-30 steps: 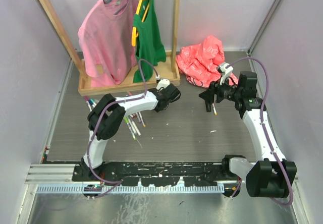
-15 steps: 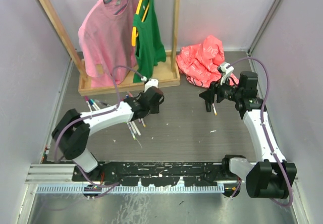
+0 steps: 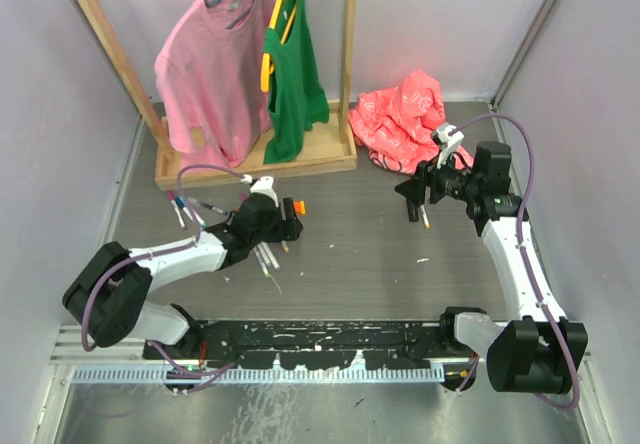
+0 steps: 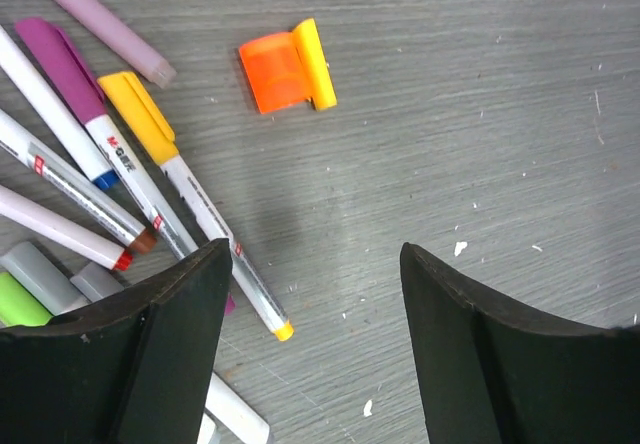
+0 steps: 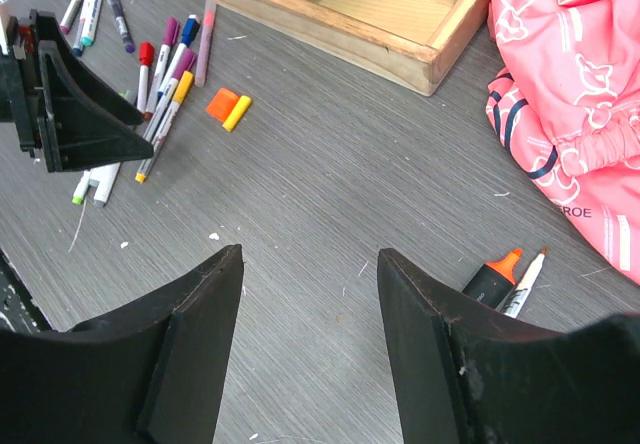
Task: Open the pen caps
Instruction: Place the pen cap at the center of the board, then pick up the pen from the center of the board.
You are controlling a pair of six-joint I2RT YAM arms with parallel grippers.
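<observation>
- Left jaws: apart, nothing between them, low over the counter [image 4: 480, 114].
- Orange cap [image 4: 285, 66]: loose on the counter, straight ahead of the gap, a little toward the pile side, touching no pen.
- Capped pens [image 4: 110, 159]: fanned beside and partly under the jaw at the wrist view's left. The yellow-capped pen [image 4: 205, 207] lies diagonally, cap ahead, tip pointing into the gap.
- Right jaws: apart, empty, well apart from the pile.
- Judgement: the left arm [image 3: 185, 254] is nearer. Its jaws would need to shift sideways and square up across a barrel.
</observation>
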